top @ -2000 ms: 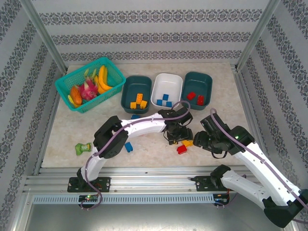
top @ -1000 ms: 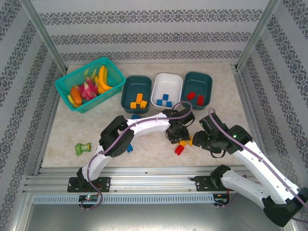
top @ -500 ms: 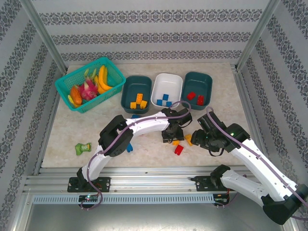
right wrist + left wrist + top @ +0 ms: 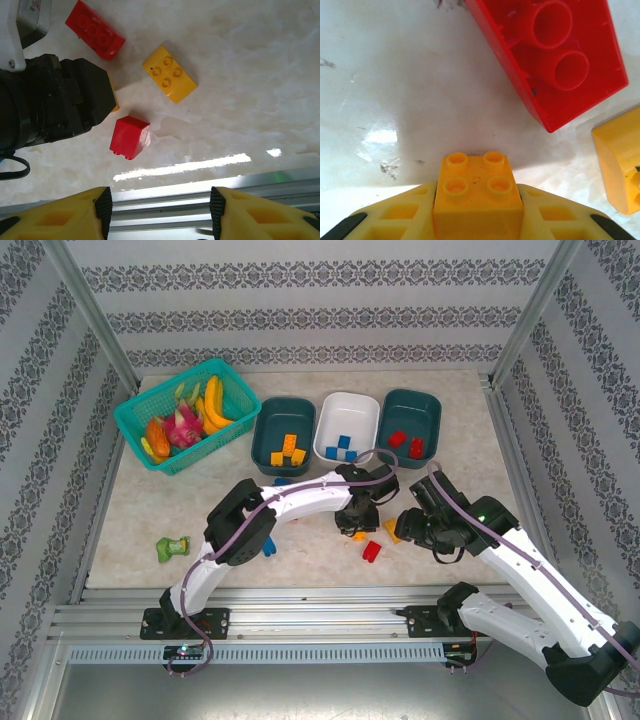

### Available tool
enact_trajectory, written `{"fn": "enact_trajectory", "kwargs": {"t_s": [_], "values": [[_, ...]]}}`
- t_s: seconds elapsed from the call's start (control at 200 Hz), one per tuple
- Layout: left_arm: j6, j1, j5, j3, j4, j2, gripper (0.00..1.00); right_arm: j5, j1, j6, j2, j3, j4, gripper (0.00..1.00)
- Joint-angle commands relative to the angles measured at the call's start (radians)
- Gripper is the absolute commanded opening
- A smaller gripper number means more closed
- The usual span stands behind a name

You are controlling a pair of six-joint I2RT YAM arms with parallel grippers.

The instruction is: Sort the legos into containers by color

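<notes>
LEGO SORT, MID-PICK: The left gripper (image 4: pixel 358 522) is down on the table (image 4: pixel 150 510) at centre. Its yellow fingers (image 4: pixel 405 212) pinch a yellow brick (image 4: pixel 477 190) from both sides — studs up, seated square between the pads. Whether the brick rests on the surface or is just off it, the wrist view cannot settle. A red brick (image 4: pixel 550 60) lies hollow side up just ahead of it, and a second yellow brick (image 4: pixel 170 73) sits near on the table. The right gripper (image 4: pixel 159 215) hovers close beside, fingers spread wide and holding nothing, with a small red brick (image 4: pixel 129 137) on the table ahead of them. The grasp looks made. The next move, on this reading, calls for a straight lift clear of the neighbouring bricks. A carry to the far row follows, then a release over the dark teal tub (image 4: pixel 268 420) holding the other yellow pieces — not the white tub (image 4: pixel 350 410) with blue, nor the teal tub (image 4: pixel 415 408) with red.
</notes>
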Motion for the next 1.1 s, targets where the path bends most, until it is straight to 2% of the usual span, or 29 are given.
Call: {"fn": "enact_trajectory", "kwargs": {"t_s": [0.0, 0.215, 0.395, 0.525, 0.635, 0.779, 1.099], "values": [[0.044, 0.039, -0.061, 0.016, -0.064, -0.103, 0.35, -0.021, 0.008, -0.04, -0.004, 0.024, 0.03, 0.56], [0.106, 0.152, -0.098, -0.021, -0.117, -0.257, 0.35, -0.101, 0.009, -0.111, 0.011, 0.044, 0.173, 0.58], [0.216, 0.315, -0.109, -0.053, -0.161, -0.338, 0.35, -0.313, 0.005, -0.099, 0.082, 0.002, 0.528, 0.62], [0.301, 0.447, -0.107, -0.033, -0.178, -0.322, 0.35, -0.351, 0.021, -0.055, 0.153, -0.02, 0.824, 0.63], [0.375, 0.538, -0.14, 0.031, -0.186, -0.262, 0.34, -0.337, 0.021, -0.047, 0.234, 0.015, 0.933, 0.64], [0.448, 0.613, -0.179, 0.162, -0.205, -0.139, 0.34, -0.34, 0.02, -0.057, 0.345, 0.095, 0.93, 0.64], [0.539, 0.661, -0.221, 0.476, -0.246, 0.147, 0.35, -0.368, 0.01, -0.021, 0.459, 0.141, 0.993, 0.65]]}}
